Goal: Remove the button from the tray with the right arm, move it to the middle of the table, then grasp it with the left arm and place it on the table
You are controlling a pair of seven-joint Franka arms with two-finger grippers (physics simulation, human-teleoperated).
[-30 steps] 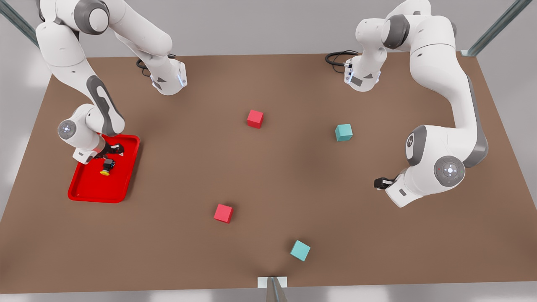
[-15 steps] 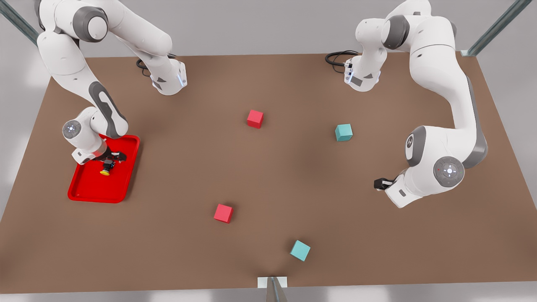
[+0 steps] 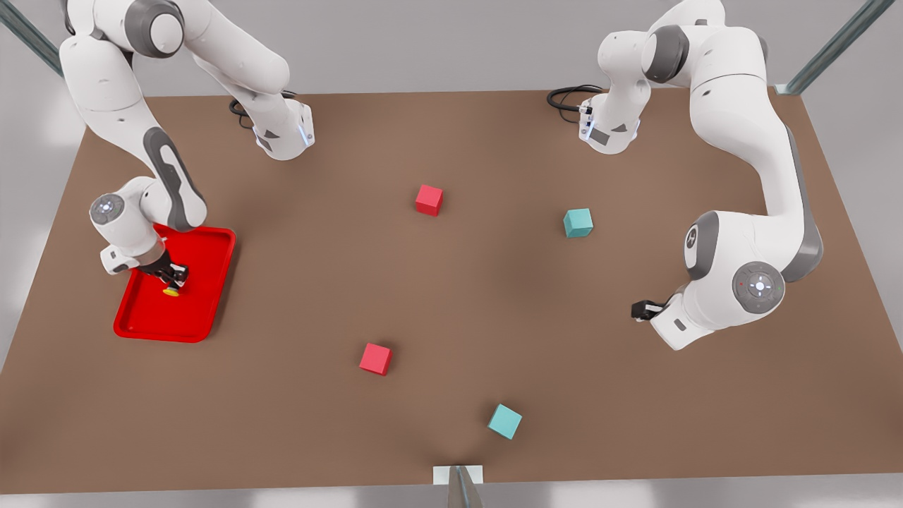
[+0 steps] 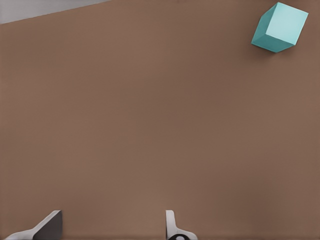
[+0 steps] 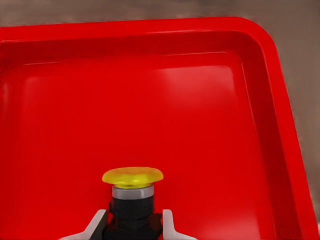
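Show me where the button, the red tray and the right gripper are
button (image 5: pixel 132 176): right wrist view, on its yellow cap.
red tray (image 3: pixel 204 310): front view, on bare floor near its rim.
right gripper (image 5: pixel 131 220): right wrist view, between the fingertips, closed on the button's black base.

Both arms are made of glossy white rounded shells with dark grey joint covers and round grey end caps bearing small light markings. Each white base carries a grey label, with a black cable looped behind it. The right gripper (image 3: pixel 171 275) is black with pale fingers (image 5: pixel 169 224), as is the left gripper (image 3: pixel 640 308).
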